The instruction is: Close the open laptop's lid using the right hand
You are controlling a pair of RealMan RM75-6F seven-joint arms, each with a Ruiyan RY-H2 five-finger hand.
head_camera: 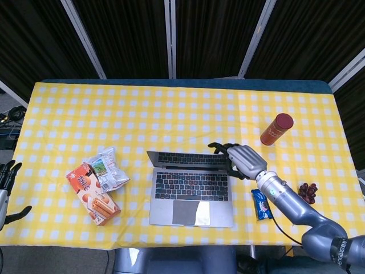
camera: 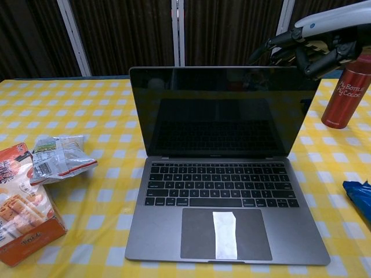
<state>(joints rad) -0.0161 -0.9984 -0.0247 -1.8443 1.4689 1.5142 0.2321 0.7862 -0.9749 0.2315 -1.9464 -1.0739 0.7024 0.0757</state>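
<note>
Head view: laptop [head_camera: 191,188] open at centre-near of desk [head_camera: 171,114], yellow-check cloth. Right hand [head_camera: 242,161] at lid's far-right corner, fingers spread and curled over the top edge; contact likely, not certain from this angle. Holding nothing. Red bottle [head_camera: 276,129] upright, far-right of the hand, apart from it. Blue snack packet [head_camera: 262,204] just right of the laptop base, under the right forearm. Dark red cluster [head_camera: 307,192] further right, too small to identify. Left of laptop: clear snack bag [head_camera: 106,169] touching orange box [head_camera: 92,194]. Left hand [head_camera: 5,184] cut off at left frame edge, off the desk, fingers apart, empty.

Chest view: laptop [camera: 223,191] fills centre, screen dark, lid close to upright. White strip on the trackpad, looks like glare or tape, can't say which. Right hand [camera: 310,43] over the lid's top-right corner, fingers apart, dark fingertips [camera: 261,55] just above the edge; partly cropped at right. Bottle [camera: 346,87] behind, right, label reads "My Bottle My Color". Blue packet [camera: 359,197] cropped at right edge. Snack bag [camera: 58,157] and orange box [camera: 26,211] at left, print unreadable. Left hand not shown here.
</note>
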